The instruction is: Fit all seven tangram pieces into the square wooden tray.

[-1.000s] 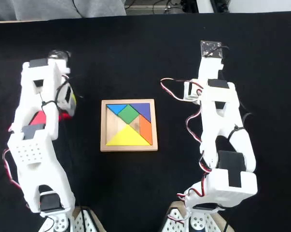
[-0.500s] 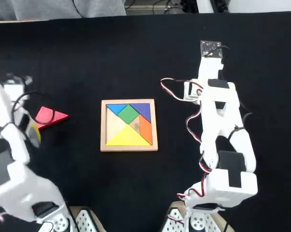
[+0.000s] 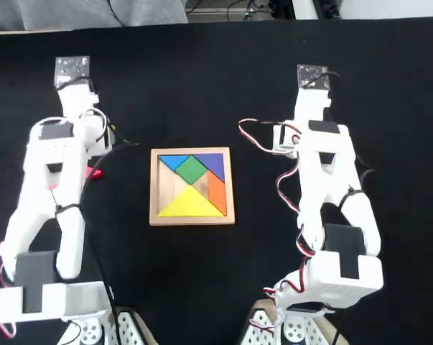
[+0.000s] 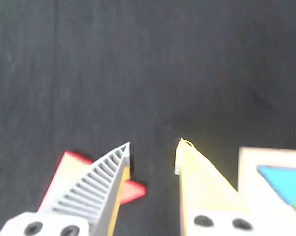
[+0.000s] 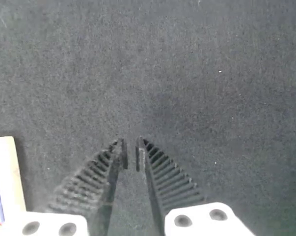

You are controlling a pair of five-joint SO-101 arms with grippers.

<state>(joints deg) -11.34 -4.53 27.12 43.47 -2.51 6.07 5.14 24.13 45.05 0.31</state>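
Two fingers apart, the left gripper [image 4: 153, 146] returns over the red triangle [image 4: 136, 191] beneath one finger; the right gripper [image 5: 130, 147] idles, fingers together, with the wooden tray [image 3: 155, 188] unfilled.

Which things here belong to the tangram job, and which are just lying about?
Job: wooden tray; coloured pieces in it; red piece on the black cloth by the left claw.
Lying about: grey fabric and cables beyond the table's far edge.
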